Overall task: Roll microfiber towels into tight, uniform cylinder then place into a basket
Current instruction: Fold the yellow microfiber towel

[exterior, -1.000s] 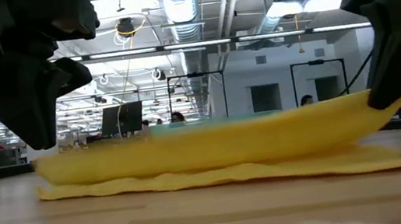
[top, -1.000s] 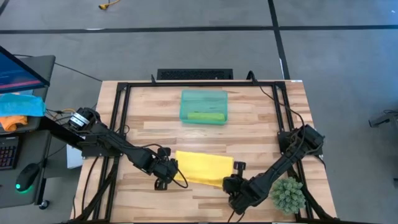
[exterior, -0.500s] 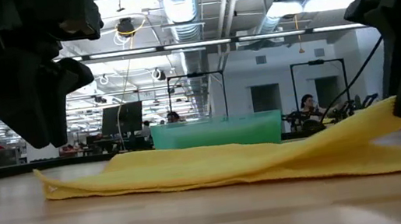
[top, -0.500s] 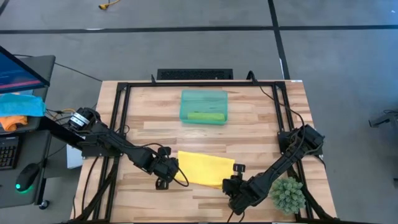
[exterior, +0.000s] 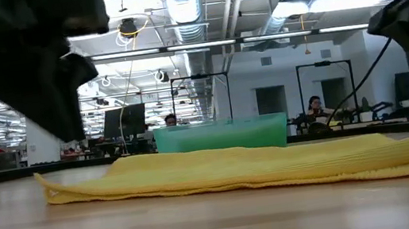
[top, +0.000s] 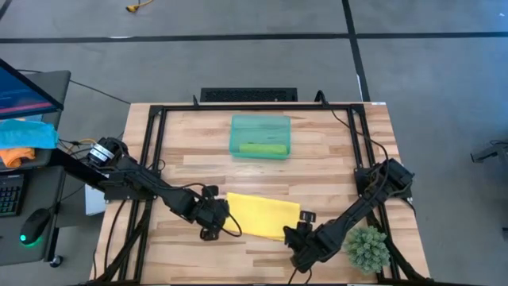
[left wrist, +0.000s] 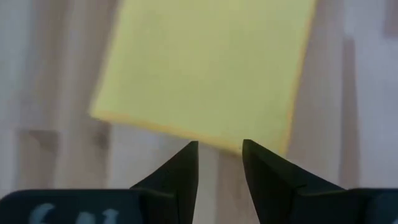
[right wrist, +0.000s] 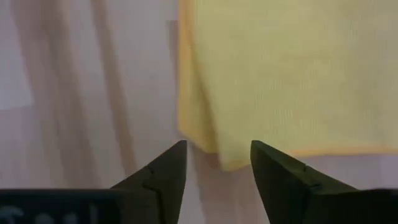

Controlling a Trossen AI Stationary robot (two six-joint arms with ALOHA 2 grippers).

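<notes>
on table [top: 333,151], two towels [top: 263,214], one basket [top: 260,127]

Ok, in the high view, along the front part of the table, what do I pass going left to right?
Left gripper → yellow towel, lying flat → right gripper → small green plant.

left tool [exterior: 37,66] blurred, arms cropped – low view
</notes>
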